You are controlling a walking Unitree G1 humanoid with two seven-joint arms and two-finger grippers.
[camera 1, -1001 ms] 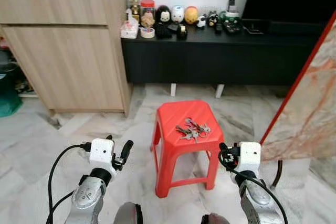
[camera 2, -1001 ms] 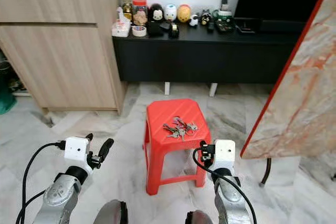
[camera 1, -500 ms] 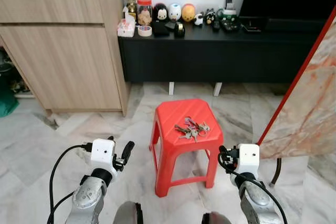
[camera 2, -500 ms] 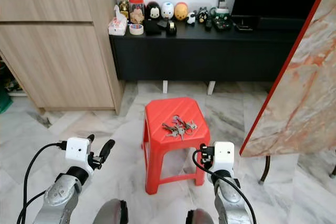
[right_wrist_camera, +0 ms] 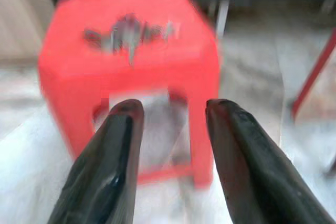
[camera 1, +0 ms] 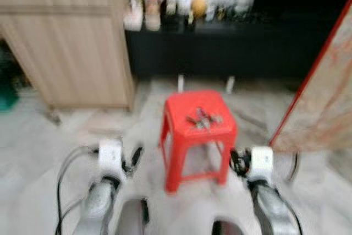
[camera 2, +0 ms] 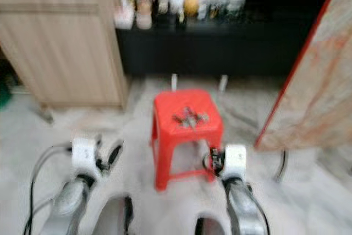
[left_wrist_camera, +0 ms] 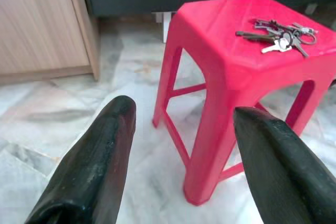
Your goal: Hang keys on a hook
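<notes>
A bunch of keys [left_wrist_camera: 278, 30] lies on top of a red plastic stool [left_wrist_camera: 220, 30] standing on the marble floor straight ahead. The eye views are motion-blurred, but the keys [camera 1: 202, 118] still show on the stool [camera 1: 179, 122]. My left gripper [left_wrist_camera: 184, 111] is held low, to the left of the stool and short of it, fingers spread wide and empty. My right gripper [right_wrist_camera: 173, 106] hovers before the stool's near right corner, also open with nothing in it. The keys [right_wrist_camera: 128, 32] sit beyond its fingertips.
A light wooden cabinet [camera 1: 71, 48] stands at the left. A low black console [camera 1: 220, 53] with figurines and jars [camera 1: 176, 4] on top runs along the back wall. A marble panel with a red edge [camera 1: 319, 103] leans at the right.
The whole picture has shifted and blurred, so the camera is moving. The keys still lie on the stool. Both arms have moved lower, grippers open.
</notes>
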